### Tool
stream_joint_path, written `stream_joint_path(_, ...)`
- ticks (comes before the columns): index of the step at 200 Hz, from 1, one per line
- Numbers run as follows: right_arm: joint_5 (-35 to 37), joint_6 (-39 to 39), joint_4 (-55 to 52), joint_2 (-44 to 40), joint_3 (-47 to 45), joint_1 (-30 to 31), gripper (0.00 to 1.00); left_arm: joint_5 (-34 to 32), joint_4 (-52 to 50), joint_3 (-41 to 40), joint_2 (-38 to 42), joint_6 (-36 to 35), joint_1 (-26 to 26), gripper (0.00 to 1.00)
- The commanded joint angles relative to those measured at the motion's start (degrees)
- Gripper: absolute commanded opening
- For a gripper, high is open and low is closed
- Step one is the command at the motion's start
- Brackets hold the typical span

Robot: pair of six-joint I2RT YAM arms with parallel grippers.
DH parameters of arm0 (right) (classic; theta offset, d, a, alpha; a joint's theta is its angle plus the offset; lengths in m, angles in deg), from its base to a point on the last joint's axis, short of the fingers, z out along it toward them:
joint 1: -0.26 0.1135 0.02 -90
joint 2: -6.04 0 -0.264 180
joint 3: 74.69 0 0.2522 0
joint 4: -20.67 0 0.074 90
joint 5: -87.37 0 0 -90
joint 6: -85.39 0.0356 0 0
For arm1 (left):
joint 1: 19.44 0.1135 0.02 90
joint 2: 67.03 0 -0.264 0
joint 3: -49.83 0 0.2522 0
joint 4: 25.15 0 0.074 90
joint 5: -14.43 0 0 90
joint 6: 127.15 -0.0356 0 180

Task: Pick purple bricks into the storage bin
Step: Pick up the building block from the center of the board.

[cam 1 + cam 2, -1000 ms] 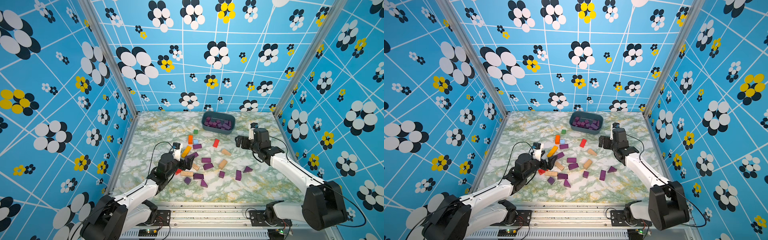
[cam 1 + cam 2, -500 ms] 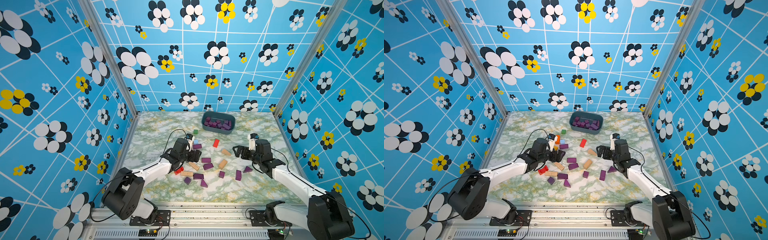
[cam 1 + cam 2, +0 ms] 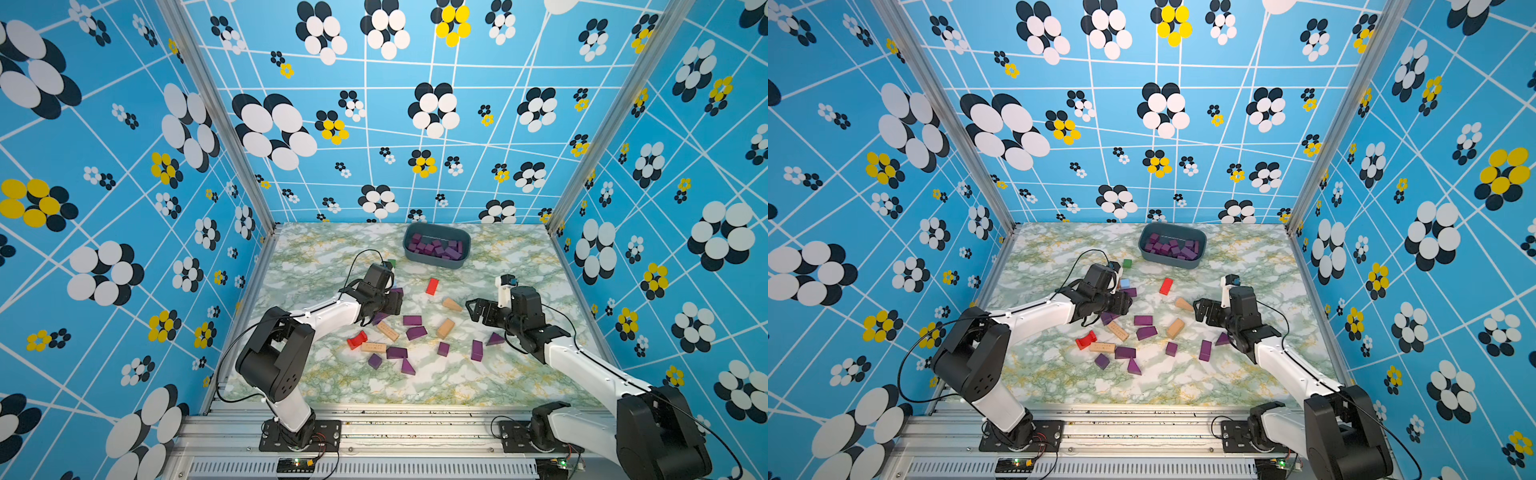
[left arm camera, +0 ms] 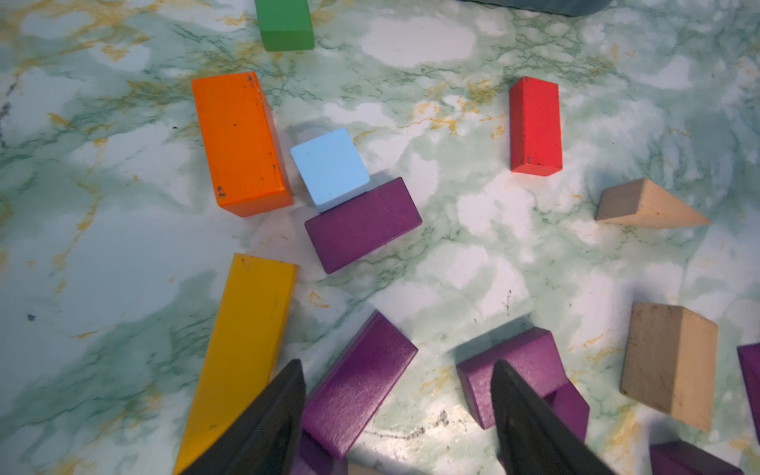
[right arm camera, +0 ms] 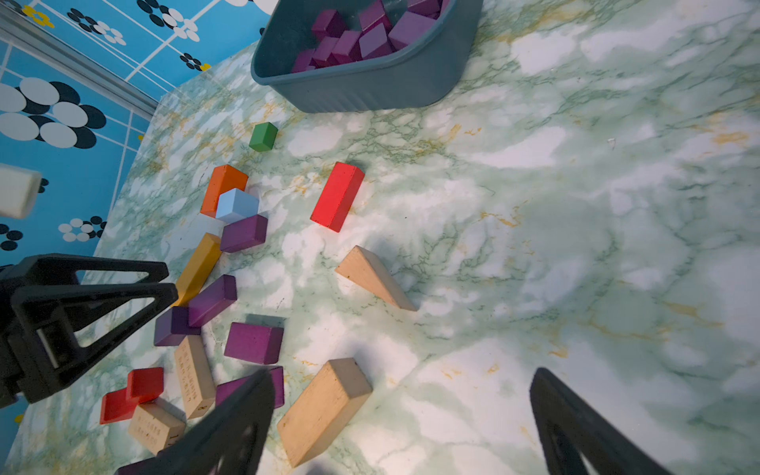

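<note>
My L claw [image 4: 397, 364] part-open, tips either side of a purple brick [image 4: 357, 386], not gripping. My R claw [image 5: 401, 376] wide, empty. Bin [image 3: 432, 262] at back w/ more purple bricks [image 3: 434, 247] inside.

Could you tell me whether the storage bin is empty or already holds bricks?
Partly full: purple bricks lie piled inside the storage bin, below its rim.

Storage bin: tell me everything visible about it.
The bin is a dark blue-grey tub, plastic by its look, rectangular with rounded corners, low faintly ribbed walls and no lid. It stands upright on the marbled table near the back wall and holds a loose heap of purple bricks. Nothing outside touches it; the green cube lies nearest, apart.
</note>
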Motion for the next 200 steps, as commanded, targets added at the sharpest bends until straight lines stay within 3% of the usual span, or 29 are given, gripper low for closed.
stream_joint_path(1,1.09,0.42,0.81,-0.55,-0.56,-0.07,0.99,-4.72,-3.08,3.42,-2.11,4.34,-1.05,0.74)
stream_joint_path(82,1.93,2.16,3.26,1.85,-1.91,-0.07,0.99,-7.67,-6.69,13.48,-12.81,9.2,-3.5,0.77)
stream_joint_path(140,0.93,3.56,4.86,2.61,-2.74,-0.07,0.99,-15.64,-11.71,16.46,-15.62,9.17,-4.42,0.79)
stream_joint_path(200,-0.81,4.73,6.0,5.52,-2.4,-0.13,0.99,-15.0,-11.76,19.9,-20.22,10.11,-4.47,0.79)
